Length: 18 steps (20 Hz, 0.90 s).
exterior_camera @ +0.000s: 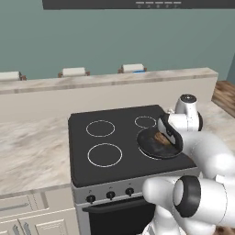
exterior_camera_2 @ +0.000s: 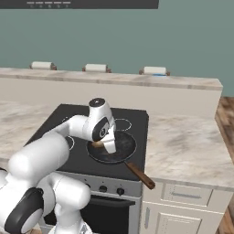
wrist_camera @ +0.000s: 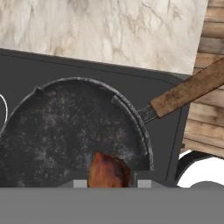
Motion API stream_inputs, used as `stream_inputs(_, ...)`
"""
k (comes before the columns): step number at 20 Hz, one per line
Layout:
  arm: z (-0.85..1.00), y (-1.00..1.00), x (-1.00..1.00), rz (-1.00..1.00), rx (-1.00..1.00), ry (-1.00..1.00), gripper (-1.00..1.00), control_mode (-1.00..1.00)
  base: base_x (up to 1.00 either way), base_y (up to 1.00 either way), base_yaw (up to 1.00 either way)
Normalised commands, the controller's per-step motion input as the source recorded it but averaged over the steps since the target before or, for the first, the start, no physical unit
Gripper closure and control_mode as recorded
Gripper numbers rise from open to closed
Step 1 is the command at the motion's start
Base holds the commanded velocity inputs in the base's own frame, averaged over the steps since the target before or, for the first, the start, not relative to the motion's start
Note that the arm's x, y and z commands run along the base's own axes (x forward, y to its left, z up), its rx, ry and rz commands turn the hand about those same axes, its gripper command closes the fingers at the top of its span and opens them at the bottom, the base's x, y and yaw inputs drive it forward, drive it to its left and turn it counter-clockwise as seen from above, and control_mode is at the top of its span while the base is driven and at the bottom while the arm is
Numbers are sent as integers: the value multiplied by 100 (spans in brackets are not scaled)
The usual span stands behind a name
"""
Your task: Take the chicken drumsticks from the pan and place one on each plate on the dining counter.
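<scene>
A golden-brown, lumpy roasted chicken drumstick (wrist_camera: 108, 171) lies in the round black shallow frying pan (wrist_camera: 65, 131), near the pan's rim in the hand view and hidden below by the grey gripper body. It sits right between the gripper's (wrist_camera: 108, 183) two finger tips, which stand close together on either side of it; the jaws are nearly closed and appear to be clamped on the meat, though the contact itself is hidden.

No writing or brand can be read anywhere; the small marks on the dark hood above the stove are too fine to make out.

The right base view shows the pan's long brown wooden handle (exterior_camera_2: 140, 175) reaching past the front edge of the black stove top (exterior_camera_2: 132, 119), and a sliver of brown meat beside the wrist. In the left base view the white arm covers the handle and the right part of the pan (exterior_camera: 153, 146), leaving its left part in view with a brown patch inside it. A second drumstick cannot be picked out.

Beyond the stove runs the long beige-grey marbled dining counter (exterior_camera: 105, 80), with white-cushioned wooden stools (exterior_camera: 74, 71) behind it. A thin strip of bright blue (exterior_camera_2: 157, 75) shows on the counter by one stool, too small to identify.
</scene>
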Motion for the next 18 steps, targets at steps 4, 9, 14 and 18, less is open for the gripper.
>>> stream_inputs(4, 0, -2, -14, 0, 0, -2, 100, -100, 0, 0, 0)
stream_inputs(9, 0, -1, -15, 1, 0, -6, 100, 100, -71, -11, 1)
stream_inputs(14, 0, 0, 0, 0, 0, 0, 100, 100, -50, -62, -5)
stream_inputs(18, 0, 0, 0, 0, 0, 0, 100, 100, -4, -80, -10)
